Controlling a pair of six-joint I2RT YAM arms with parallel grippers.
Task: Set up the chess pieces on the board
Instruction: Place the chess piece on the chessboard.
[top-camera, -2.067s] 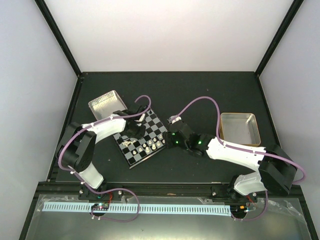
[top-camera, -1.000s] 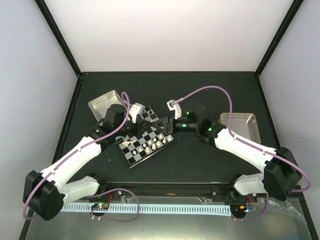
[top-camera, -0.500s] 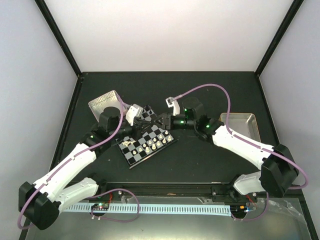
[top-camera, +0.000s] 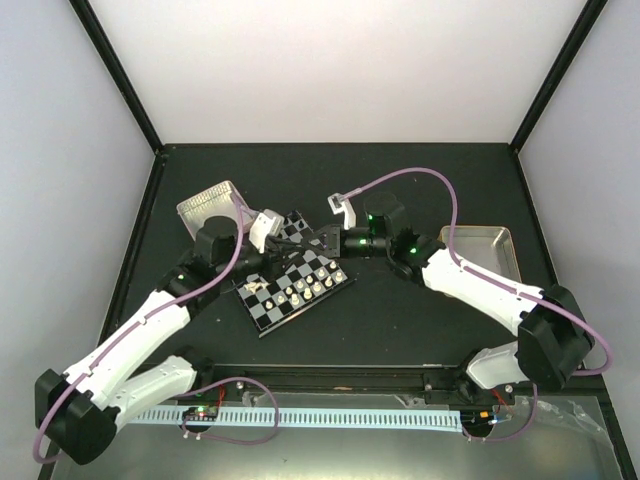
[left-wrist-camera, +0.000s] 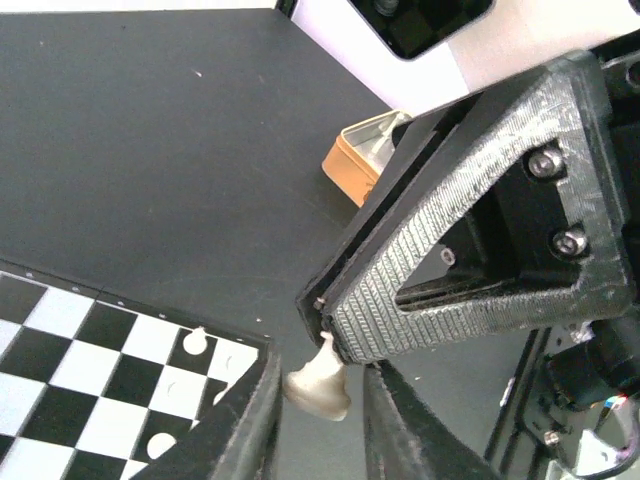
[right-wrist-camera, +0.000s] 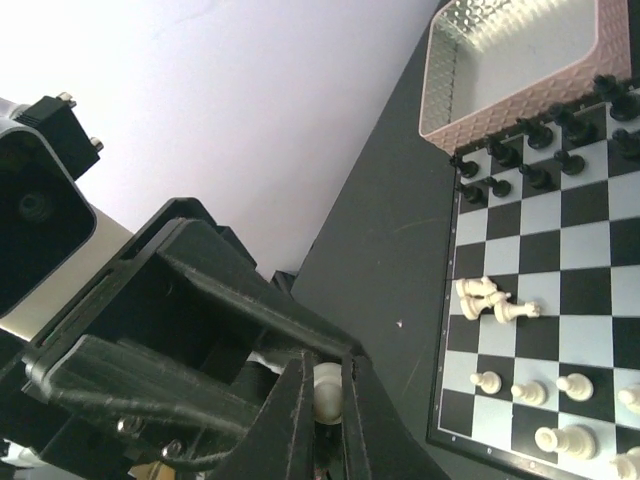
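Observation:
The board (top-camera: 300, 262) lies in the middle with cream chess pieces (top-camera: 297, 291) on its near rows and black ones at its far edge. In the right wrist view the board (right-wrist-camera: 585, 290) shows standing cream pawns (right-wrist-camera: 487, 381) and a few toppled cream pieces (right-wrist-camera: 495, 298). My right gripper (right-wrist-camera: 325, 375) is shut on a cream chess piece (right-wrist-camera: 328, 392) above the board's far right corner (top-camera: 318, 240). My left gripper (left-wrist-camera: 320, 372) is open, with its fingers on either side of that piece's base (left-wrist-camera: 318, 388). It faces the right gripper's fingers (left-wrist-camera: 450, 270) tip to tip (top-camera: 295, 238).
A metal tray (top-camera: 205, 205) stands left of the board, beside the black pieces (right-wrist-camera: 520, 165). A second metal tray (top-camera: 480, 252) stands at the right. Dark table surrounds the board. Cables loop above both wrists.
Both arms have stretched out and lifted. The two grippers have come together over the board's far right corner, the right one carrying the cream piece between the left fingers.

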